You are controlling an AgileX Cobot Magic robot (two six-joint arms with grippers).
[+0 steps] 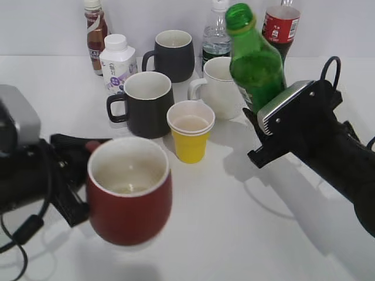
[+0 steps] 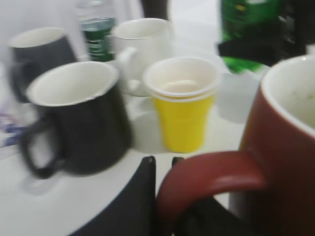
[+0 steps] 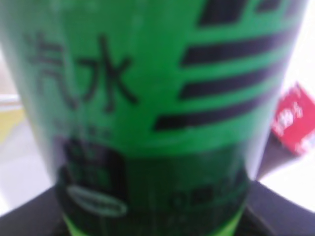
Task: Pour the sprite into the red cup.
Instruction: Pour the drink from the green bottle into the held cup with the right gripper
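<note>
White tabletop (image 1: 234,234) filled the frame, with a pale wall behind. Nearest, at lower left, the left gripper (image 1: 73,187) held the red cup (image 1: 130,196) by its handle (image 2: 211,179), the dark fingers (image 2: 140,201) closed around the loop in the left wrist view; the cup sat upright, mouth open, above the table, with its shadow below it. At right the right gripper (image 1: 263,126) clamped the sprite (image 1: 256,61) low on its body, and the label (image 3: 147,98) filled the right wrist view. The bottle was capped and leaned toward upper left, its mouth well apart from the cup, up and to the right. Between them, farther back, stood a yellow cup (image 1: 190,132), a black mug (image 1: 145,104) and a white mug (image 1: 220,88). Behind were a second black mug (image 1: 173,55), a white-capped bottle (image 1: 117,61), a brown bottle (image 1: 95,32), a clear bottle (image 1: 215,35) and a cola bottle (image 1: 281,26).
</note>
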